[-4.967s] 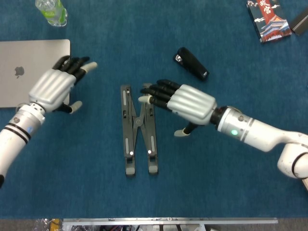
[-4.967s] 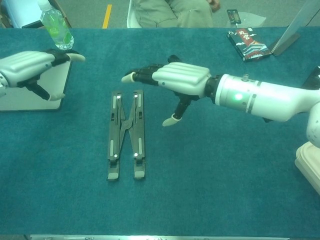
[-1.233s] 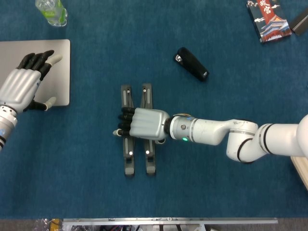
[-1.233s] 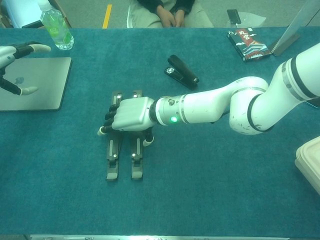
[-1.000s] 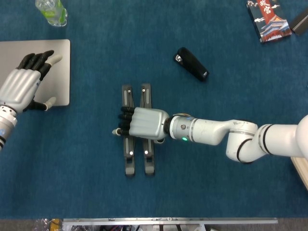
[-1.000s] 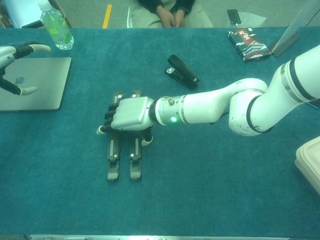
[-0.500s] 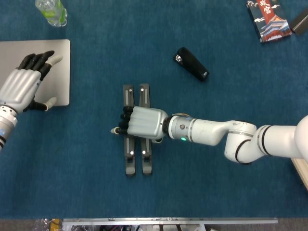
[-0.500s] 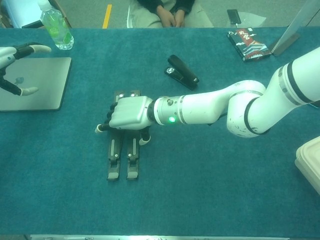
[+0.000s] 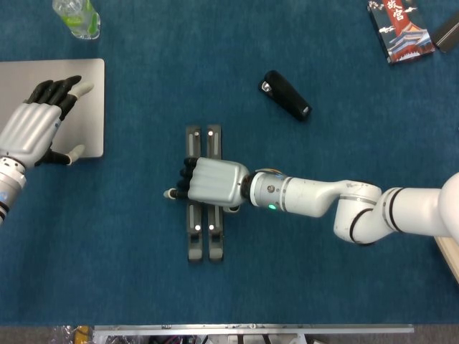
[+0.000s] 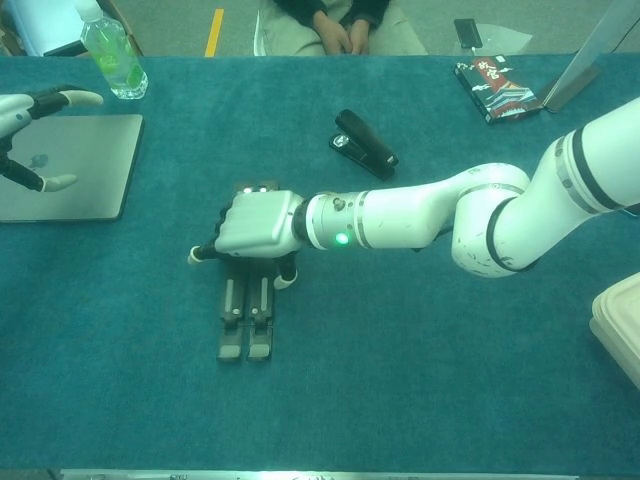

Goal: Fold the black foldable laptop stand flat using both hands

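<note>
The black laptop stand (image 9: 204, 244) lies in the middle of the blue table, its two bars side by side and almost touching. My right hand (image 9: 211, 183) lies across its middle and grips it, fingers curled over the left bar and thumb against the right one. Only the bar ends show above and below the hand. In the chest view the stand (image 10: 247, 322) pokes out beneath the right hand (image 10: 255, 225). My left hand (image 9: 32, 129) hovers far left over the laptop with its fingers spread, holding nothing; the chest view shows the left hand (image 10: 22, 112) cut off by the frame edge.
A closed silver laptop (image 9: 82, 79) lies at the far left with a green bottle (image 9: 75, 16) behind it. A black stapler (image 9: 285, 94) sits behind the stand to the right. A printed box (image 9: 400, 29) is at the back right. A person (image 10: 345, 25) sits across the table.
Five seconds ago the stand was spread in an X with my right hand above it. Over the last second my right hand squeezed the right bar leftward against the left bar. The left hand stayed still.
</note>
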Controlling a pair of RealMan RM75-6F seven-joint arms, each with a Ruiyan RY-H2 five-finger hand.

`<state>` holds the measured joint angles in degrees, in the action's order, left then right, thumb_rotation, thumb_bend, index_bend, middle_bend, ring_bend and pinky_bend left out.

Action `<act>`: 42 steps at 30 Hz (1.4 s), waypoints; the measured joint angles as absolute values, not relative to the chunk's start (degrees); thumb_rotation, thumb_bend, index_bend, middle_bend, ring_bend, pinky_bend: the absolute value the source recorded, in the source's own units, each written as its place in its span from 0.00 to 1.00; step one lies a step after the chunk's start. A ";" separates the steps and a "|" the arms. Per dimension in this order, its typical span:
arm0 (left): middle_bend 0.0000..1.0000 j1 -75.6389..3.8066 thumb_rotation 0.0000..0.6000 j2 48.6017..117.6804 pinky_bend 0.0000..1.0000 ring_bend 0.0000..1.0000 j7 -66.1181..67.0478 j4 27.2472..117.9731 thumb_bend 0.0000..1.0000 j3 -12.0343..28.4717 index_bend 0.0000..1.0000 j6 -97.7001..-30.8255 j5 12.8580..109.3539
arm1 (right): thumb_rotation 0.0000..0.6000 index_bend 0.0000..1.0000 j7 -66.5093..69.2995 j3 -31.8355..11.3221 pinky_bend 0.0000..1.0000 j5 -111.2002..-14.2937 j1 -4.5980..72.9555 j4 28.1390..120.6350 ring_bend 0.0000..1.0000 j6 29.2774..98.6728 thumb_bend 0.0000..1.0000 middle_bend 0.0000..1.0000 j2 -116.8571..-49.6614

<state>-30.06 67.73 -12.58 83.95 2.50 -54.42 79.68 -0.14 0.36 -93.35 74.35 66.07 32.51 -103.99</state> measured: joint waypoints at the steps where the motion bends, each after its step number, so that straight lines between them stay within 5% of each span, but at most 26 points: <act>1: 0.00 -30.07 1.00 67.74 0.00 0.00 -12.61 83.94 0.29 2.50 0.00 -54.39 79.70 | 1.00 0.10 -0.20 0.35 0.18 -93.35 74.30 66.06 0.27 32.59 0.18 0.42 -103.99; 11: 0.00 -30.12 1.00 67.82 0.00 0.00 -12.59 83.93 0.29 2.48 0.00 -54.33 79.76 | 1.00 0.10 -0.38 0.43 0.18 -93.42 74.17 66.43 0.26 32.64 0.18 0.40 -103.93; 20: 0.00 -30.24 1.00 67.67 0.00 0.00 -12.44 83.98 0.29 2.52 0.00 -54.13 79.72 | 1.00 0.00 0.45 0.43 0.14 -92.86 74.56 68.62 0.00 31.06 0.19 0.06 -102.17; 30: 0.00 -30.68 1.00 67.74 0.00 0.00 -10.99 84.52 0.29 3.21 0.00 -54.69 79.63 | 1.00 0.00 -0.98 -1.23 0.12 -89.59 70.73 73.93 0.00 35.94 0.18 0.04 -97.51; 42: 0.00 -29.05 1.00 67.93 0.00 0.00 -3.84 86.70 0.29 4.09 0.00 -59.08 77.55 | 1.00 0.00 -17.54 -2.47 0.12 -73.51 57.29 90.23 0.00 48.55 0.19 0.11 -84.17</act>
